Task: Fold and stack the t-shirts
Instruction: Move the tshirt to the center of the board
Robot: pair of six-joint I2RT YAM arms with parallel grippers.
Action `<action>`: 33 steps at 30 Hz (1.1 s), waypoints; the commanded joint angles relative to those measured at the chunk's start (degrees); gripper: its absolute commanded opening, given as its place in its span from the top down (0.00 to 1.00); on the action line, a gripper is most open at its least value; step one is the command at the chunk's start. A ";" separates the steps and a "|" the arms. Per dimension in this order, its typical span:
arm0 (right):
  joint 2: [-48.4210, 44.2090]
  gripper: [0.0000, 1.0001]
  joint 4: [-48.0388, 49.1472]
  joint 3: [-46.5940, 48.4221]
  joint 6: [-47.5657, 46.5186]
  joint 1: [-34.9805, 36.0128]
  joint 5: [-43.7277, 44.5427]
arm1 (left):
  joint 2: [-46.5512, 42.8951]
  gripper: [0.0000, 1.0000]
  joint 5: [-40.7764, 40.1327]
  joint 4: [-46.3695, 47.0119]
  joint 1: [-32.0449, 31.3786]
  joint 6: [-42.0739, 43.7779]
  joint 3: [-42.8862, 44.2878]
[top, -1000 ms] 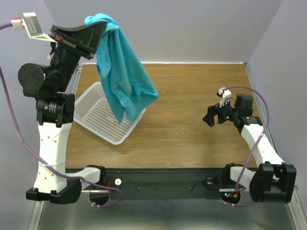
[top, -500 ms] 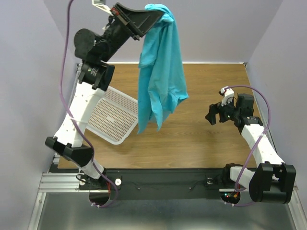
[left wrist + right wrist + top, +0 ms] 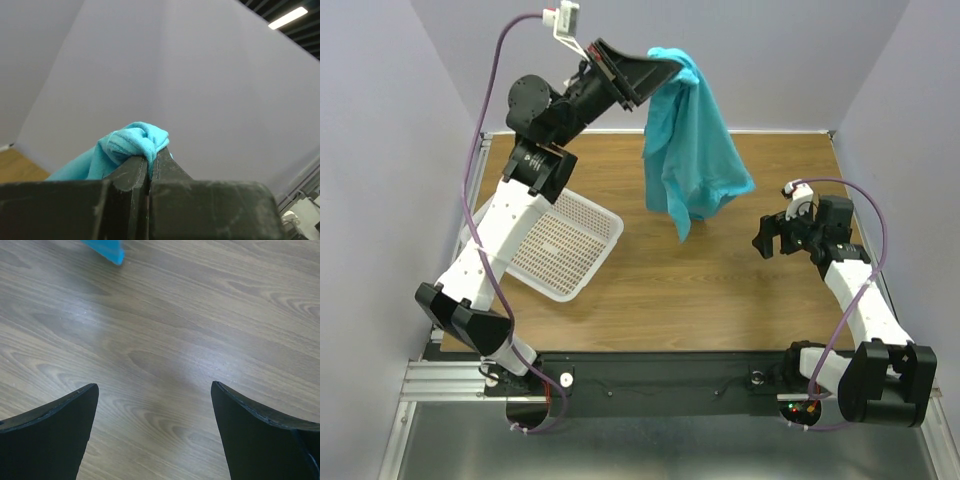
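The turquoise t-shirt (image 3: 692,150) hangs bunched in the air over the back middle of the table. My left gripper (image 3: 670,62) is raised high and shut on a fold of its top. In the left wrist view the cloth (image 3: 131,145) is pinched between the closed fingers of that gripper (image 3: 152,159). My right gripper (image 3: 763,238) is open and empty, low over the right side of the table, to the right of the shirt's lower tip. In the right wrist view this gripper (image 3: 155,390) shows bare wood between its fingers, and the shirt's tip (image 3: 107,249) is at the top edge.
A white mesh basket (image 3: 563,248) lies tilted at the left of the wooden table (image 3: 720,290). Grey walls close the back and both sides. The left arm reaches diagonally over the basket.
My left arm has swung to the right, carrying the hanging shirt from above the basket to over the table's middle. The right arm has barely moved.
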 commanded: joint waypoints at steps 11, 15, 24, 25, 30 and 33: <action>-0.91 0.00 3.65 -0.86 0.32 -0.81 0.28 | -10.16 0.20 -11.72 -17.13 -4.85 34.17 -26.92; -0.65 0.00 3.56 -0.95 0.06 -0.99 -0.77 | -15.53 0.16 -26.98 -21.00 -4.94 38.31 -30.70; -0.21 0.00 3.56 -1.04 -0.03 -0.90 -1.92 | -26.79 0.13 -44.58 -30.65 -4.33 22.69 -47.76; -0.12 0.00 3.56 -1.04 0.06 -0.90 -2.00 | -26.44 0.13 -46.35 -32.68 -3.89 20.50 -47.59; 0.23 0.00 3.56 -1.04 0.15 -0.90 -2.01 | -19.77 0.02 -52.52 -45.24 0.58 0.90 -42.41; 0.14 0.00 3.65 -1.04 0.15 -0.90 -1.57 | -12.83 0.02 -52.00 -51.93 3.14 -4.93 -35.65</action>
